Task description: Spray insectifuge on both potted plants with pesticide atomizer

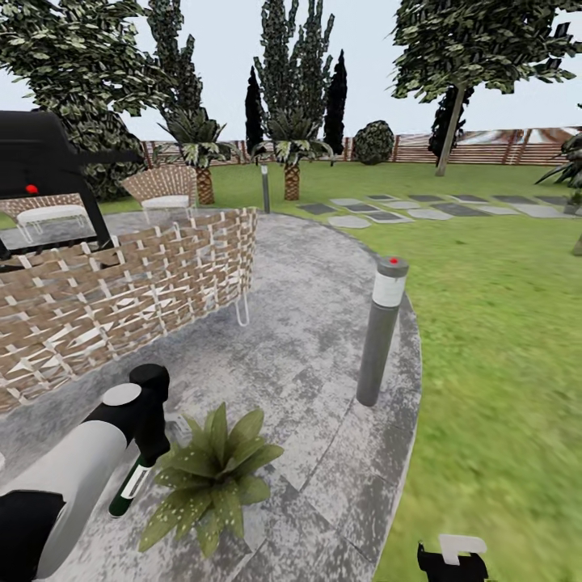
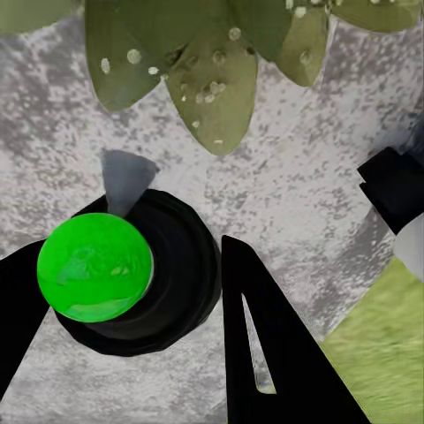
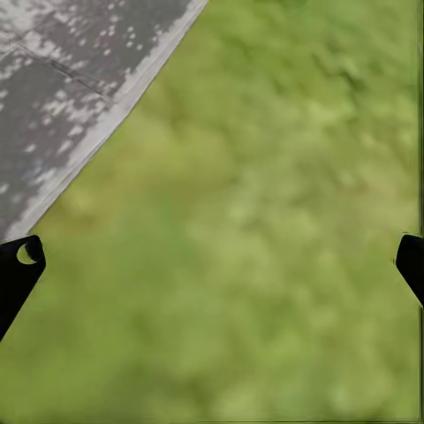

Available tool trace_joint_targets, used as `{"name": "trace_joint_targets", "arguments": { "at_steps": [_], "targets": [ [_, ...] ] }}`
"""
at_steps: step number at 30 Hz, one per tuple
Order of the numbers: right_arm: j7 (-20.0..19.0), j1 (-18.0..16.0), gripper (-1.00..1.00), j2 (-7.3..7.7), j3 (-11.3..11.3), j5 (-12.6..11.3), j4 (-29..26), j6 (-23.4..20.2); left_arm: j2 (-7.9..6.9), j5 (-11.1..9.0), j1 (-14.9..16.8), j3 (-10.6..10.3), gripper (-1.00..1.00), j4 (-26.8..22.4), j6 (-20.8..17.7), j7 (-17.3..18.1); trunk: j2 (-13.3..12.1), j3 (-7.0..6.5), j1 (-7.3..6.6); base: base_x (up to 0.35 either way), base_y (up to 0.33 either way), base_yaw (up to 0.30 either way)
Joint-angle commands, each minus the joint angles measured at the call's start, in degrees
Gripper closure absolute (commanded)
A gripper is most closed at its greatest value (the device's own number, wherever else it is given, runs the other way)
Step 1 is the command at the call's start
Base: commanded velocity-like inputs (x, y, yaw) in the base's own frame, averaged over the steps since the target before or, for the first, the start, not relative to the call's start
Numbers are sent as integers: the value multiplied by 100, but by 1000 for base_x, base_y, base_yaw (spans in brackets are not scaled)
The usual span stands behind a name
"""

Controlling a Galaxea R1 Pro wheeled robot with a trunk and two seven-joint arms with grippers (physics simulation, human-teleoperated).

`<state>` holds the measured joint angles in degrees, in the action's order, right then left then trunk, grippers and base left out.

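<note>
The pesticide atomizer (image 2: pixel 97 269) is a dark bottle with a bright green round cap and a white label (image 1: pixel 134 482) whose writing is too small to read; the left fingers (image 2: pixel 265 353) are closed around it, just beside a potted plant (image 1: pixel 212 477) on the grey patio (image 1: pixel 323 339); the right fingers (image 3: pixel 18 274) are spread wide and empty above the lawn (image 3: pixel 265 265).

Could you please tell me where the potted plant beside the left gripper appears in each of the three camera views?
Head view: the potted plant sits low and left of centre on the grey patio, beside the atomizer held by the left gripper.
Left wrist view: its speckled leaves hang across the top edge.
Right wrist view: not in it.
Shared landmark: the patio edge meeting the lawn.
</note>
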<state>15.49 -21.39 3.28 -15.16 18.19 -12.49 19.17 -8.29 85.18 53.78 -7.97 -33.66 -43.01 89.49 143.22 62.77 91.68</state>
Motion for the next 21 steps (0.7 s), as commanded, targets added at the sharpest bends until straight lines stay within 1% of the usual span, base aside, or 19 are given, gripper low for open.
{"name": "trace_joint_targets", "arguments": {
  "at_steps": [1, 5, 12, 17, 21],
  "targets": [
    [15, -6, -100, -3, -40, 61, 9, 19, -6, 26, 1, -29, 100, -9, -60, 51, 2, 1, -1, 24, 17, -242],
    [15, -6, -100, -3, -40, 59, 9, 17, -5, 30, 1, -36, 100, -2, -59, 51, 2, -14, -1, 5, 4, -202],
    [15, -6, -100, -3, -40, 60, 9, 23, -9, 33, 1, -40, 100, -3, -52, 51, 2, -17, -1, 0, 0, -26],
    [15, -6, -100, -3, -40, 59, 9, 21, -53, 42, -10, -48, 100, 0, -46, 51, 2, -21, -1, 0, 0, -199],
    [14, -6, -100, -3, -40, 61, 9, 17, -67, 42, -16, -50, 100, 0, -43, 51, 2, -23, -1, -29, 26, -66]
  ]
}}
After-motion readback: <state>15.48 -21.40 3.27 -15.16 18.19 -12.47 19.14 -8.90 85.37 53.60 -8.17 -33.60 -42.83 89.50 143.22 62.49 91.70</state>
